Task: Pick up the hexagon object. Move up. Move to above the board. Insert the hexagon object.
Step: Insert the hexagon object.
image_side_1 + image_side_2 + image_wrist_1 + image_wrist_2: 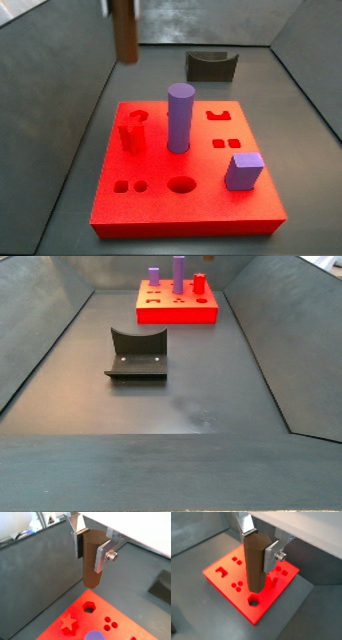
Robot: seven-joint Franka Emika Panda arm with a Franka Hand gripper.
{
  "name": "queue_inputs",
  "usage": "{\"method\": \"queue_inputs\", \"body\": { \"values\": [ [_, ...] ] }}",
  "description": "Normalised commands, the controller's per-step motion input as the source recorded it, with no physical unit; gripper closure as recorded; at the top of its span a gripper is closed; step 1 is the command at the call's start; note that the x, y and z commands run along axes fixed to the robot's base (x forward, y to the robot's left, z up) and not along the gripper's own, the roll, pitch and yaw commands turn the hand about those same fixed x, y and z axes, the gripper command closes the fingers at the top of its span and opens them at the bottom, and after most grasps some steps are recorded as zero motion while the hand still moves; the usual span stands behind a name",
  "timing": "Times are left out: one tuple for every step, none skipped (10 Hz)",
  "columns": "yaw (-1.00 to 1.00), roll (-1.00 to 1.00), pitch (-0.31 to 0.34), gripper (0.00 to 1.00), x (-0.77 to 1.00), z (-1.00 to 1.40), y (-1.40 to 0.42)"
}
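Hexagon object [256,562] clamped upright between my fingers [272,556], silver plates pressed on opposite sides, so my gripper [90,548] is closed on it to the post's width. In both wrist views the dark-brown post hangs in the air, lower end clear of everything.

Board [227,582] lies below, bright red. In a wrist view the post's lower end sits over the board, just short of a hexagonal hole [253,601] near the board's edge. In a side view the post [124,30] shows at about 11 o'clock from the board [187,215], high above the floor.

Purple cylinder [179,118] stands upright in the board; purple cube [243,171] sits at 4 o'clock from it. Fixture [136,354] stands on the floor, well apart from the board [175,311].
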Motion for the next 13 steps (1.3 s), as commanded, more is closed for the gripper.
{"method": "queue_inputs", "body": {
  "values": [
    [0.34, -0.04, -0.097, 1.00, -0.06, -0.81, 0.00],
    [0.26, 0.00, -0.124, 1.00, 0.00, -0.80, 0.00],
    [0.19, 0.00, -0.154, 1.00, 0.00, -0.69, 0.00],
    [0.09, -0.04, -0.094, 1.00, 0.00, -0.11, 0.00],
    [0.00, 0.00, 0.000, 1.00, 0.00, -0.04, 0.00],
    [0.05, 0.00, -0.003, 1.00, 0.25, -0.23, 0.00],
    [0.11, 0.00, -0.053, 1.00, 0.33, -0.39, -0.02],
    [0.12, 0.00, -0.089, 1.00, 0.41, -0.43, -0.05],
    [0.14, 0.00, -0.084, 1.00, 0.44, -0.46, -0.03],
    [0.13, 0.00, -0.103, 1.00, 0.20, -0.47, -0.03],
    [0.00, 0.00, 0.000, 1.00, -0.01, -0.04, 0.00],
    [0.00, 0.13, -0.009, 1.00, -0.01, -0.43, -0.01],
    [0.00, 0.24, -0.064, 1.00, -0.17, -0.70, -0.08]
  ]
}}
